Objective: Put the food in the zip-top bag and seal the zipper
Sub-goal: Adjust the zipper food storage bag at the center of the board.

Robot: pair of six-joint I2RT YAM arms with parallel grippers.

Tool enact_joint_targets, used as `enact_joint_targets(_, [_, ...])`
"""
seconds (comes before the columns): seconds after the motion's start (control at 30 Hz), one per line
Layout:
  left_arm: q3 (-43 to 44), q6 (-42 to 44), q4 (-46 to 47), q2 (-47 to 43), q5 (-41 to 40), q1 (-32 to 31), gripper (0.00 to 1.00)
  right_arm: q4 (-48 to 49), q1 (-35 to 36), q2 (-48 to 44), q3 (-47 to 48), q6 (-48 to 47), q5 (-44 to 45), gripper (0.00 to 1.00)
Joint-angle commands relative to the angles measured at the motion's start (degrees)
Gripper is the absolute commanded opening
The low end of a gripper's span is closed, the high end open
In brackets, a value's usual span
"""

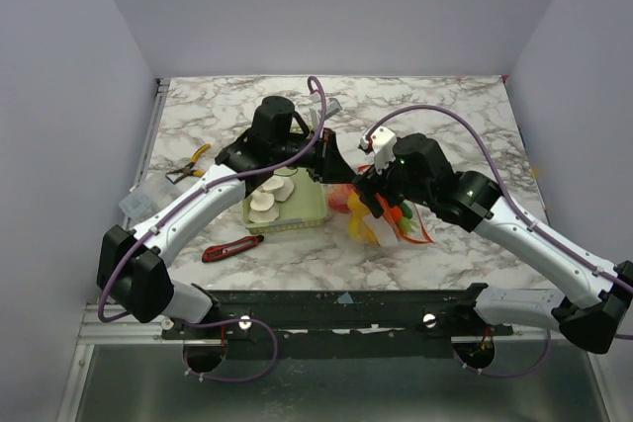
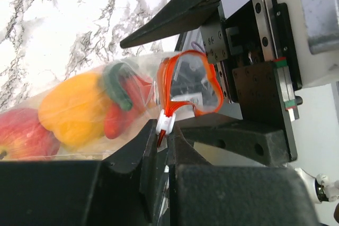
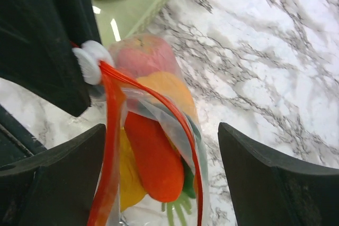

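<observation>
Look near the middle of the marble table [image 1: 455,121]: the zip-top bag [image 1: 388,229], just to the right of the green basket [image 1: 305,203]. Inside the bag: the food [image 1: 368,207], packed close together. Among it, a yellow pepper [image 2: 74,109], a red apple [image 2: 21,136] and an orange carrot [image 3: 153,157]. Along the bag's mouth: the zipper [image 3: 112,125], not shut, with its two orange sides apart in a loop. At one end of it: a white slider [image 3: 92,62]. Left gripper [image 2: 165,135]: clenched tight on that slider. Right gripper [image 3: 161,130]: spread wide, one finger on each side of the bag's mouth, squeezing nothing. In the basket: some flat white round pieces [image 1: 269,200]. Close in front of the basket: a red-and-black knife [image 1: 232,249]. Farther left: yellow-handled pliers [image 1: 193,163].
</observation>
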Motion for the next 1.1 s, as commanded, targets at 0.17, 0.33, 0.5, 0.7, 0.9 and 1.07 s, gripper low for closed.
enact_joint_targets(0.17, [4.89,4.75,-5.47,2.52,1.97,-0.09,0.00,-3.17,0.26,-5.19,0.00,-2.08,6.69,0.79])
enact_joint_targets(0.33, [5.30,5.90,-5.53,3.01,4.04,-0.08,0.00,-1.63,0.26,-7.22,-1.50,-2.32,9.03,0.56])
enact_joint_targets(0.5, [4.96,7.24,-4.75,2.87,7.77,-0.09,0.00,-1.41,0.26,-7.10,-1.42,-2.90,9.40,0.31])
enact_joint_targets(0.7, [4.34,10.42,-5.60,3.08,11.19,-0.24,0.00,-2.33,0.26,-5.81,-1.05,-5.18,1.04,0.33])
enact_joint_targets(0.9, [5.34,16.81,-11.15,2.56,13.03,-1.27,0.00,2.31,0.26,-6.26,-1.87,-5.93,-2.88,0.48])
enact_joint_targets(1.07, [6.24,21.72,-16.01,2.87,13.83,-2.44,0.00,4.47,0.26,-5.56,-1.72,-6.55,-10.15,0.59])
